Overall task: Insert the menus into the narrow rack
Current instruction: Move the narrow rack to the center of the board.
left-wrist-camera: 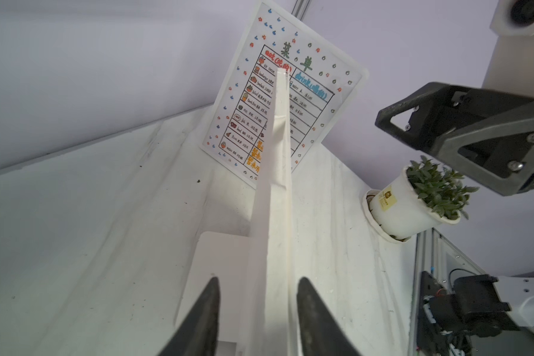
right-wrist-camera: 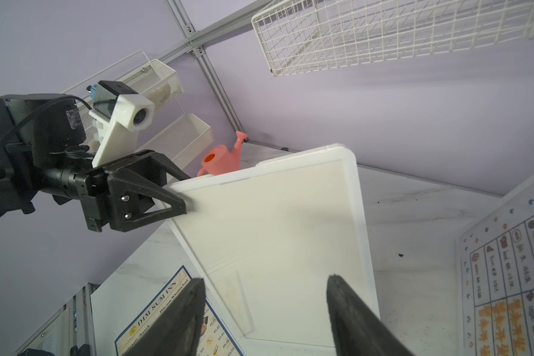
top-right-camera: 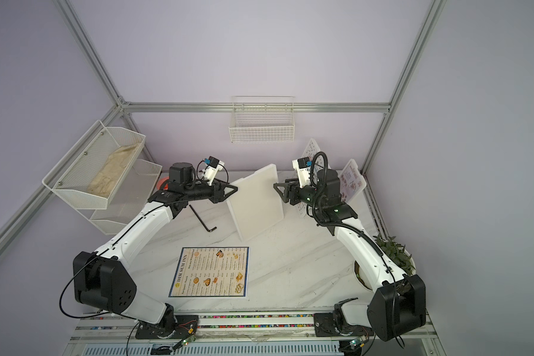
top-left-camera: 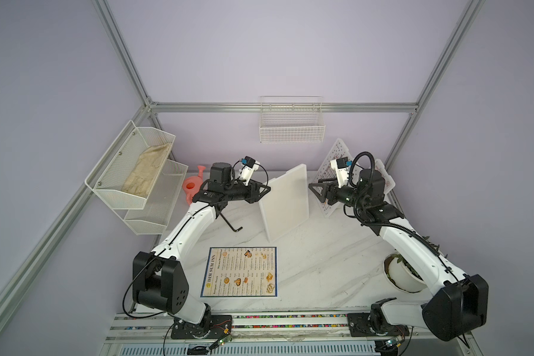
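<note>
In both top views a two-tier mesh bin (top-left-camera: 121, 197) hangs on the left wall, and its upper tray holds a crumpled beige cloth (top-left-camera: 147, 172). A white wire basket (top-left-camera: 292, 132) hangs on the back wall. The rack (top-left-camera: 285, 203), a thin white plastic holder, stands on edge mid-table. The left gripper (top-left-camera: 267, 188) is at one upper corner of it. The right gripper (top-left-camera: 312, 186) is near the opposite side, clear of it.

The DIM SUM INN menu (top-left-camera: 241, 271), glossy and dark-bordered, lies flat on the marbled table (top-left-camera: 321, 262) in front of the rack. The dotted sheet (top-left-camera: 333, 151) leans in the back right corner behind the right arm. In a top view the card (top-right-camera: 352, 182) leans just beside that sheet. A white pot (top-left-camera: 404, 277) holds a leafy green plant (top-right-camera: 393, 249), and a pink watering can (top-left-camera: 191, 186) sits at the back left.

The left wrist view shows that gripper's dark fingers (left-wrist-camera: 204, 314) parted on either side of the rack's narrow edge. There is a clear gap on one side, and they clamp nothing.

In the right wrist view the right gripper's fingers (right-wrist-camera: 352, 314) are spread wide with nothing between them. Beyond them is the rack's smooth, round-cornered face.
</note>
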Available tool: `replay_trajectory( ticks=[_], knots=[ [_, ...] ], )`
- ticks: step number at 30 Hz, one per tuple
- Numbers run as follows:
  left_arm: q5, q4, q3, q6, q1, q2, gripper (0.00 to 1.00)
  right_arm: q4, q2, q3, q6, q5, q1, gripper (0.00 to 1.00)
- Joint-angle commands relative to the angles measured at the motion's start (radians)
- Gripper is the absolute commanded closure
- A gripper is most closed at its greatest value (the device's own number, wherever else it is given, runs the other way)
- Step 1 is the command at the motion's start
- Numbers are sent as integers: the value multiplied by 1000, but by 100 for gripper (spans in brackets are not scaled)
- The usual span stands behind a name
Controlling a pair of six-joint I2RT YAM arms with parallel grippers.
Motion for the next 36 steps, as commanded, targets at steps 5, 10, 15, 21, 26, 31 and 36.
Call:
replay_trajectory(
  ticks=[5,10,15,21,26,31,36],
  knots=[
    [-171,7,-41,7,7,-60,22,-24,95,52,4,23,-1,18],
    [-255,50,-139,-42,6,-108,19,-24,204,111,-22,-6,-12,7],
    [-345,96,-229,-92,6,-167,29,47,293,124,-26,-86,-65,5],
    [-423,102,-243,-125,17,-153,36,93,364,154,-50,-229,-81,4],
    [-412,108,-211,-133,20,-99,41,174,371,108,5,-279,-80,10],
    [-398,109,-185,-153,22,-49,48,236,347,46,51,-318,-80,24],
    [-392,128,-189,-170,22,-37,51,249,315,-5,68,-352,-80,33]
  ],
)
